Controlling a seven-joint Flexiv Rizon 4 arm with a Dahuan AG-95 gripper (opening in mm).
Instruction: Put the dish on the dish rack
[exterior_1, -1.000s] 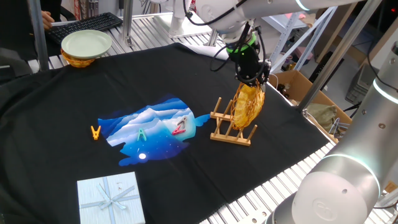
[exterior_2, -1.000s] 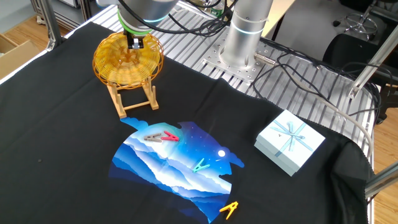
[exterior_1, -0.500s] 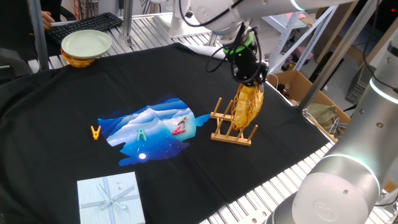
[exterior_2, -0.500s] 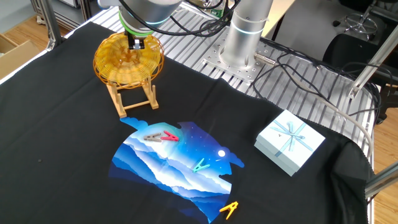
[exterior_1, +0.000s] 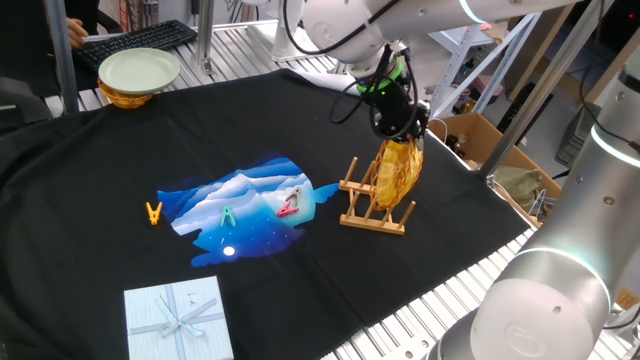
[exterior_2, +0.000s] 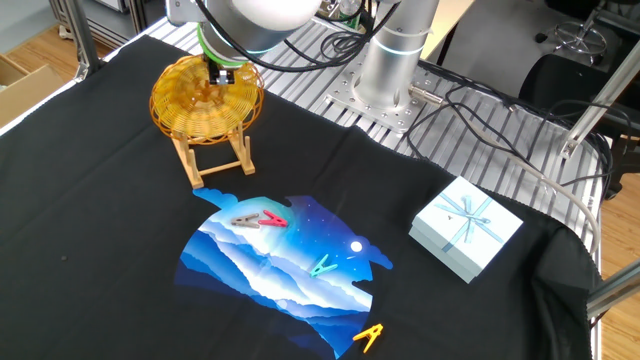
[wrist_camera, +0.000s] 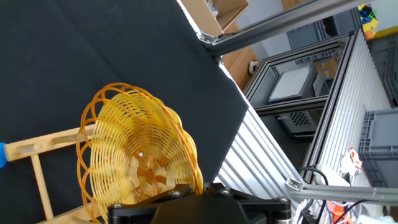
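Dish (exterior_2: 207, 97) upright on dish rack (exterior_2: 213, 160), rim pinched under closed pincer (exterior_2: 220, 76)

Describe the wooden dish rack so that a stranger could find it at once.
On the black cloth, look beside the blue mountain-print mat. The dish rack is pale wood with upright pegs, and only it bears the golden wicker dish standing on edge.

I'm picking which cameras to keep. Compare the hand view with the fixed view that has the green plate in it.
Only the hand view shows the dish's open weave up close. Only that fixed view shows the green plate, the orange clothespin, the gift box and the gripper shut on the dish's top rim. Both show the dish standing on edge in the dish rack.
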